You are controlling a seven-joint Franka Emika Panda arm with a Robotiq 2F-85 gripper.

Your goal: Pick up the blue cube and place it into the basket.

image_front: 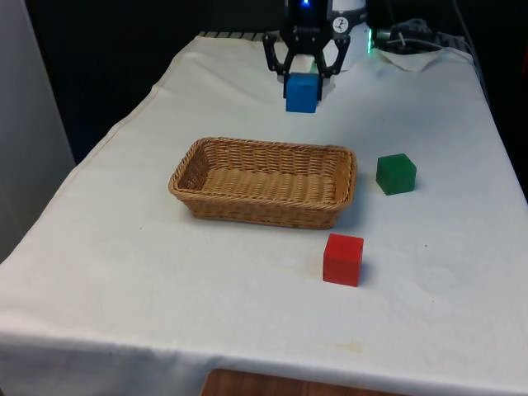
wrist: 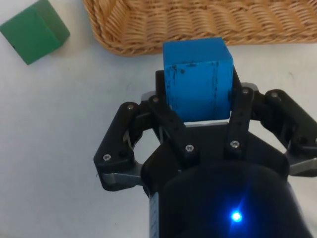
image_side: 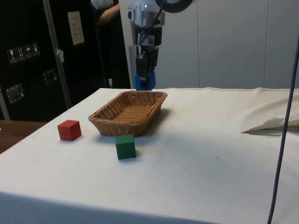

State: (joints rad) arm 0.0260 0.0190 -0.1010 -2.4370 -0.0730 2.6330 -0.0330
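One pincer (image_front: 302, 78) pinches the blue cube (image_front: 302, 92); the side view shows it above the basket's (image_side: 105, 125) far rim.

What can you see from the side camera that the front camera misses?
Only the side view has dark cabinets behind the table, and a person's arm up by the robot. Both views have a strip of brown wood beyond the cloth's edge. Both show the tool shut on the blue cube, held in the air beyond the basket's far rim, not yet over it. Both also show the green cube and the red cube sitting on the white cloth, outside the basket.
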